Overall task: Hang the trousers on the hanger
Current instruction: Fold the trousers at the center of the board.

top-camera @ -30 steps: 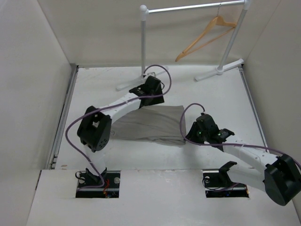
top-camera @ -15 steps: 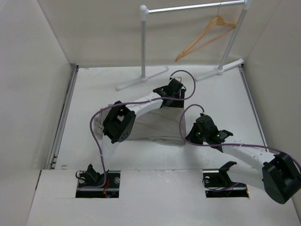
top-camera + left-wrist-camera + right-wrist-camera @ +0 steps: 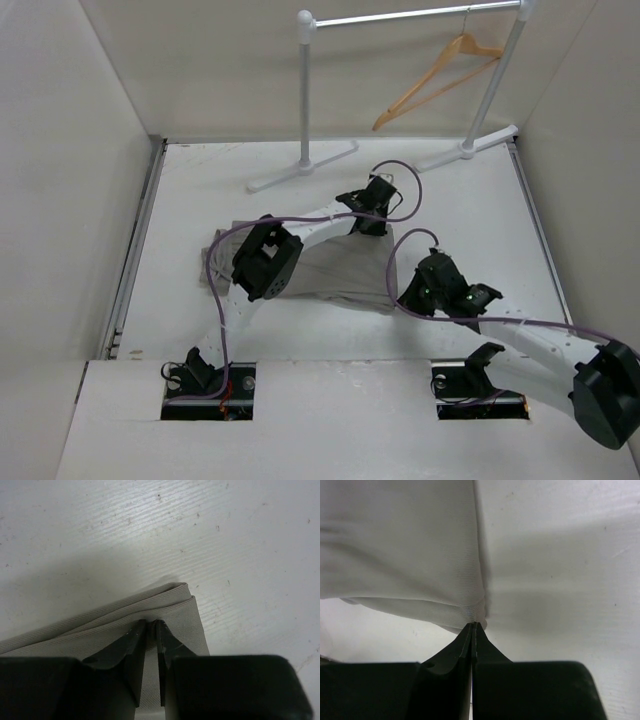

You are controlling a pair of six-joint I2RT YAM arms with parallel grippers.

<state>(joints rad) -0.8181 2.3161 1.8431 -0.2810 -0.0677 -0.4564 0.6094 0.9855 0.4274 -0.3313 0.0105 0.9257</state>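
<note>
Left fingers [image 3: 135, 632] have swung rightward, clamping the trousers' [image 3: 335, 265] upper-right corner; right fingers [image 3: 465, 637] pinch the lower-right; hanger [image 3: 435, 78] hangs upper right.

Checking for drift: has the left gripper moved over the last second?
Yes. The left gripper has gone right and slightly nearer, away from the left post of the clothes rail, to the far right corner of the trousers.

One pair of trousers [image 3: 340, 272], plain grey-taupe cloth, folded into a flat layered rectangle, lies mid-desk [image 3: 470, 200]; one hanger [image 3: 461, 44], light tan wood, triangular with a lower crossbar, hangs tilted from the white rail [image 3: 400, 17] at far right, well apart.
</note>
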